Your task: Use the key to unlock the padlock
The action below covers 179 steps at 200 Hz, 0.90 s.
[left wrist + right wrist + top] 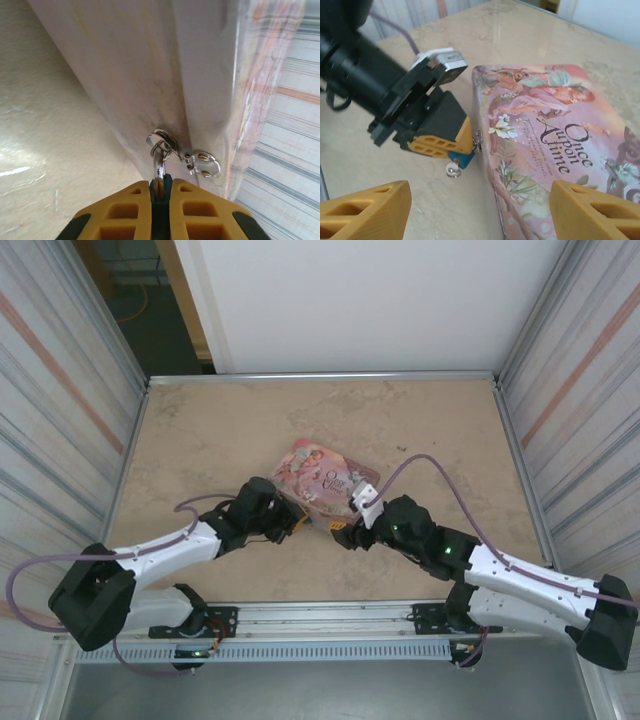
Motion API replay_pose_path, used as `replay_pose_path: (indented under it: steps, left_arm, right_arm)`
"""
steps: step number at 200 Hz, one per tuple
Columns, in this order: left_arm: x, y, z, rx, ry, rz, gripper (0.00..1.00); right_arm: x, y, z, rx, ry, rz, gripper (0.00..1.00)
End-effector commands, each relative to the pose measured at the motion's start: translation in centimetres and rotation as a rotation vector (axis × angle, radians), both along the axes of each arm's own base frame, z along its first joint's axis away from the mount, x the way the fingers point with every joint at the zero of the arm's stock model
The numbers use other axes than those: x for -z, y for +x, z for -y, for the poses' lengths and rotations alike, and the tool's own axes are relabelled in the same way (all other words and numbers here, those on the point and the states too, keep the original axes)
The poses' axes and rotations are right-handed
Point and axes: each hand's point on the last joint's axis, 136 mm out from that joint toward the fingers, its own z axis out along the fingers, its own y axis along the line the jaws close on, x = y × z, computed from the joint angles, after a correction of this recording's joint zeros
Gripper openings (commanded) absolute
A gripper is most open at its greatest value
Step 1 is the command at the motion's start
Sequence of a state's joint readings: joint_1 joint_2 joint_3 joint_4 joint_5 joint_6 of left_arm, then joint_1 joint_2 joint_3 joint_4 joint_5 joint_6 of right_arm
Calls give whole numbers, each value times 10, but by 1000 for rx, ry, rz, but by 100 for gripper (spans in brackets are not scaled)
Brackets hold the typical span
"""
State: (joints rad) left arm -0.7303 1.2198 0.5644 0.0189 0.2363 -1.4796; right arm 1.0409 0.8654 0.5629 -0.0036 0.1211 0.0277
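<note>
Centre-left in the right wrist view, the left hand (453, 146) is pinching the padlock (465, 159) against the pink tin (545, 145); small, rigid, probably light and slick. The right hand (480, 205) is gaping wide, empty.

White arm links (520, 575), black joints (95, 595), lilac cables (432, 458), orange-yellow cut-out fingers (365, 207), green indicator light (447, 550).

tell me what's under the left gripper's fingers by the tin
A blue padlock pokes out beneath the left gripper, beside the pink tin, with a shiny metal bit hanging below it. The fingers cover the rest of the lock.
</note>
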Motion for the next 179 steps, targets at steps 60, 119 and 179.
replay_pose_path:
  steps: [60, 119, 179]
  left_arm:
    - [-21, -4, 0, -39, -19, -45, 0]
    - [-21, -4, -1, -54, -28, -48, 0]
    - [-19, -5, -3, -63, -32, -51, 0]
  right_arm:
    - [35, -16, -33, -173, -445, 470, 67]
    - [58, -14, -58, -177, -482, 484, 55]
    - [73, -11, -71, -161, -481, 461, 47]
